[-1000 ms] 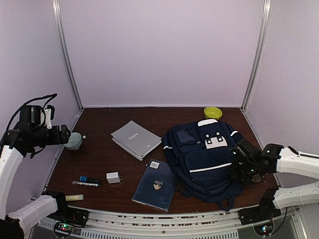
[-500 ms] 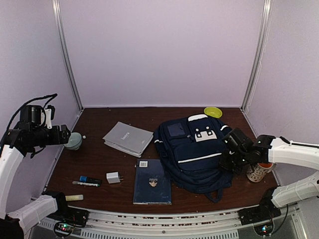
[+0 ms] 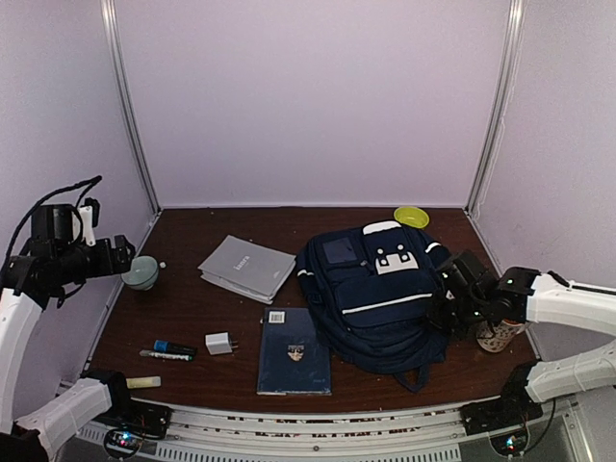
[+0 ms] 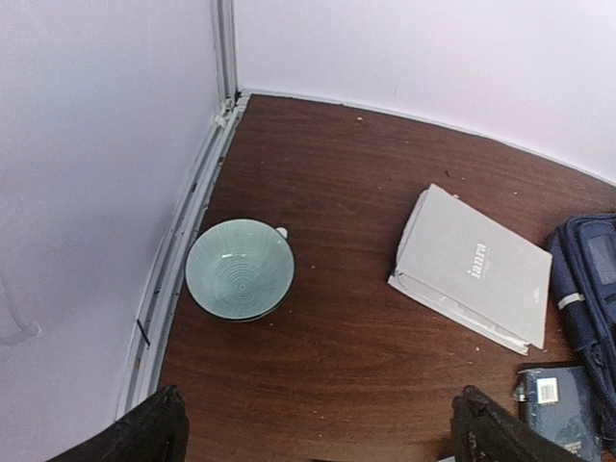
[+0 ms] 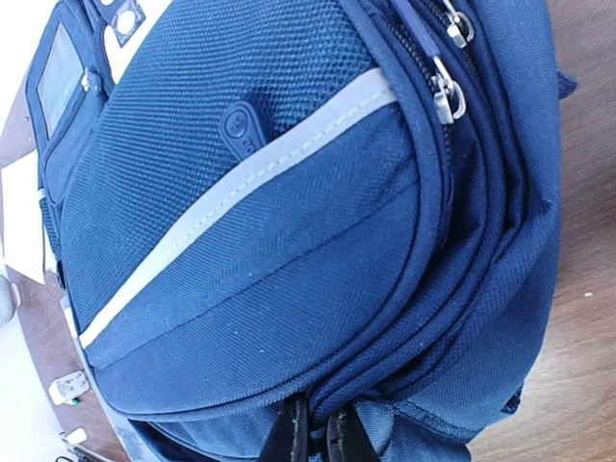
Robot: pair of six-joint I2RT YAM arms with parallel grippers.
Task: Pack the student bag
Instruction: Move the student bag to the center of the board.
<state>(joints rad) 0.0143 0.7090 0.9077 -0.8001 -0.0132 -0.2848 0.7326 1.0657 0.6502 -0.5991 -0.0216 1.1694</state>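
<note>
Navy student bag [image 5: 269,212], touching closed right gripper [image 5: 315,438]

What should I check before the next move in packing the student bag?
1. Right gripper shut on student bag edge: ok.
2. Bag opened for packing: not ok, zips look closed.
3. Left gripper open, holding nothing: ok.
4. Mug clear of right arm: cannot tell, very close.
5. Grey book and dark blue book lying free, outside bag: ok.
</note>
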